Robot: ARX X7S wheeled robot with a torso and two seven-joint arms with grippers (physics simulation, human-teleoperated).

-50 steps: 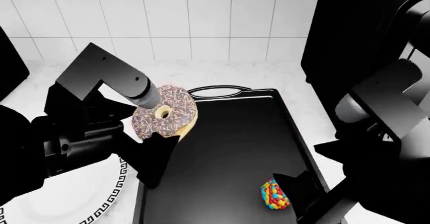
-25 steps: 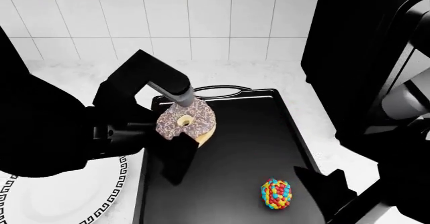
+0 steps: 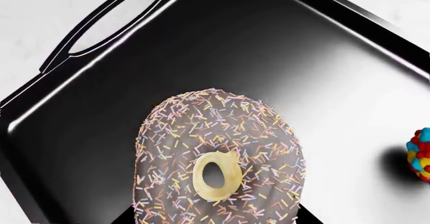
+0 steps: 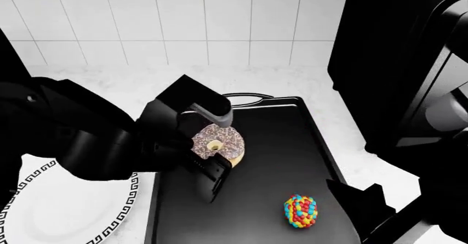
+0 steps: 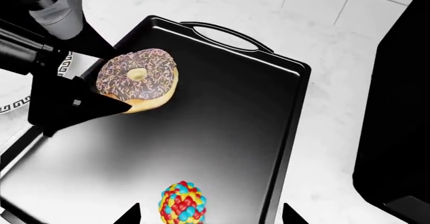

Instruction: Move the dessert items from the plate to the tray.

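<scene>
One tan ring donut with chocolate icing and pale sprinkles (image 4: pixel 217 143) is hanging tilted above the one large black rectangular tray with black arched handles (image 4: pixel 292 145), with the black left pincer (image 4: pixel 210 159) clamping it between its fingers. One egg-shaped lump of red, blue and yellow candies (image 4: pixel 301 211) is lying on the tray floor, well apart from the donut. The right pincer (image 5: pixel 208 215) is standing spread open on either side of the candy lump without touching it, and one white plate with a black key-pattern rim (image 4: pixel 44 222) is sitting on the white counter (image 4: pixel 109 82) just beside the tray.

Glossy black tray (image 4: pixel 292 162); sprinkle-rough iced donut (image 4: pixel 217 142).
</scene>
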